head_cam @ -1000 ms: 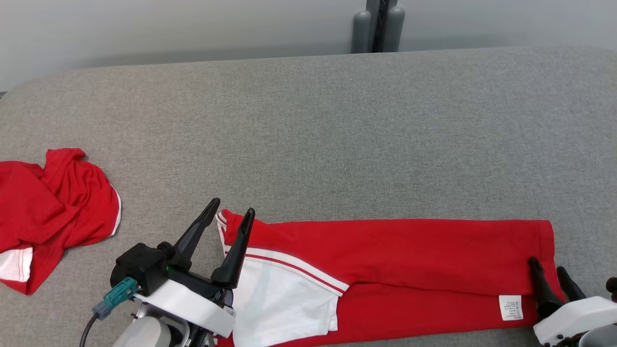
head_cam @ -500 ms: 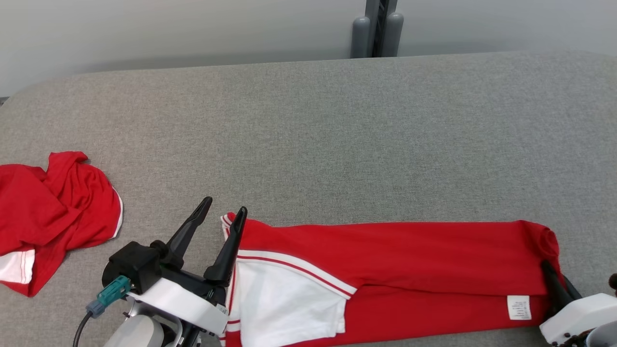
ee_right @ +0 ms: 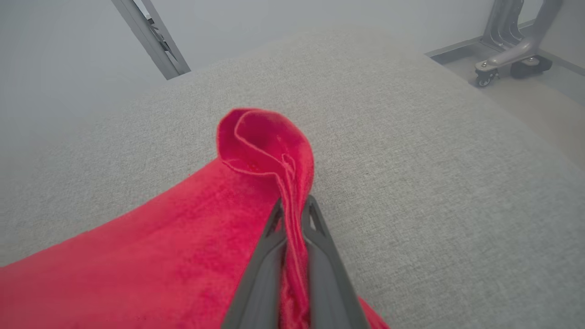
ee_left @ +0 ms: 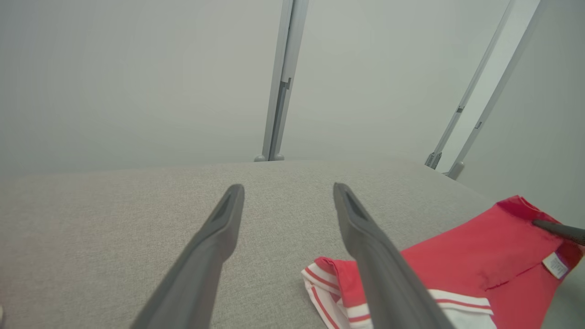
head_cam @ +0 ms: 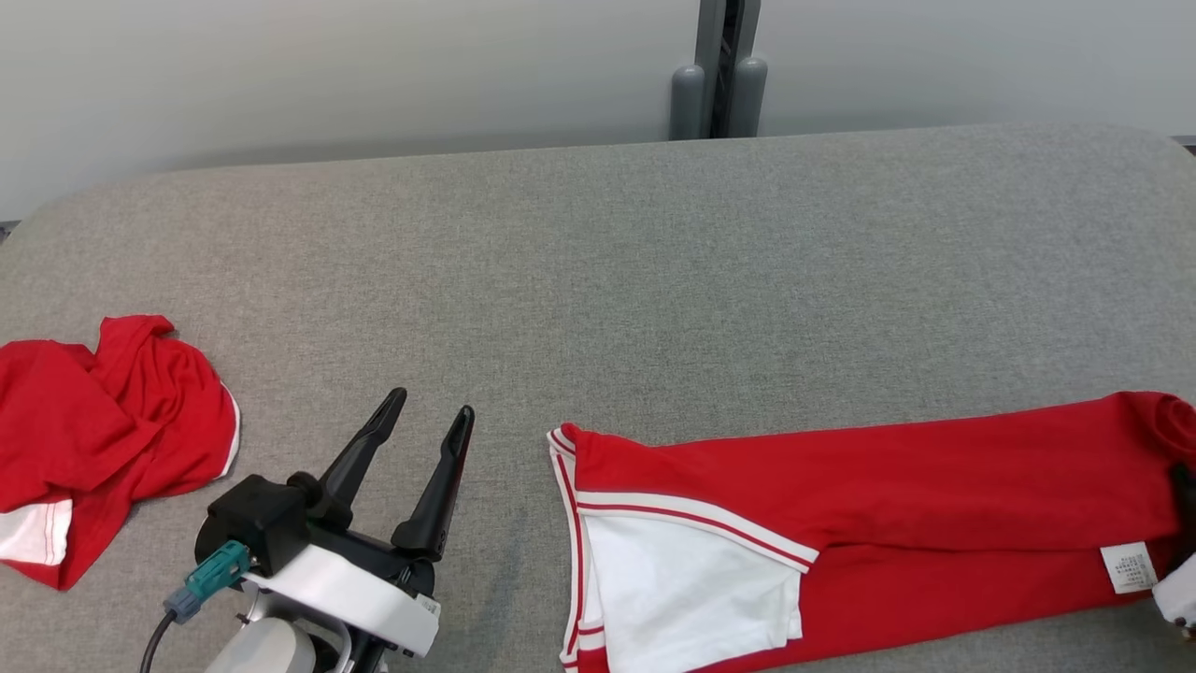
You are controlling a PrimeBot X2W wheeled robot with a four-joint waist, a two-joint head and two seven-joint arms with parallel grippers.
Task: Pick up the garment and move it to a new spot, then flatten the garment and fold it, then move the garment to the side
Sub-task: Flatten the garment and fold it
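The garment (head_cam: 841, 495) is red with a white panel and striped trim, folded into a long strip along the near edge of the grey table (head_cam: 607, 280). My right gripper (head_cam: 1185, 491) is at its right end, shut on a bunched red fold (ee_right: 274, 151); the right wrist view shows the cloth pinched in my right gripper (ee_right: 295, 203). My left gripper (head_cam: 431, 405) stands open above bare table, apart from the garment's striped left end (head_cam: 565, 449). In the left wrist view, my left gripper (ee_left: 289, 187) holds nothing, and the garment (ee_left: 480, 246) lies to the right.
A second red garment (head_cam: 103, 439) lies crumpled at the table's left edge. A grey post (head_cam: 715, 84) stands behind the far edge. A wheeled stand (ee_right: 512, 59) sits on the floor beyond the table's right end.
My right gripper shut on the garment's right end and dragged it to the right, so its left end slid away from my open left gripper. The head camera has tilted a little.
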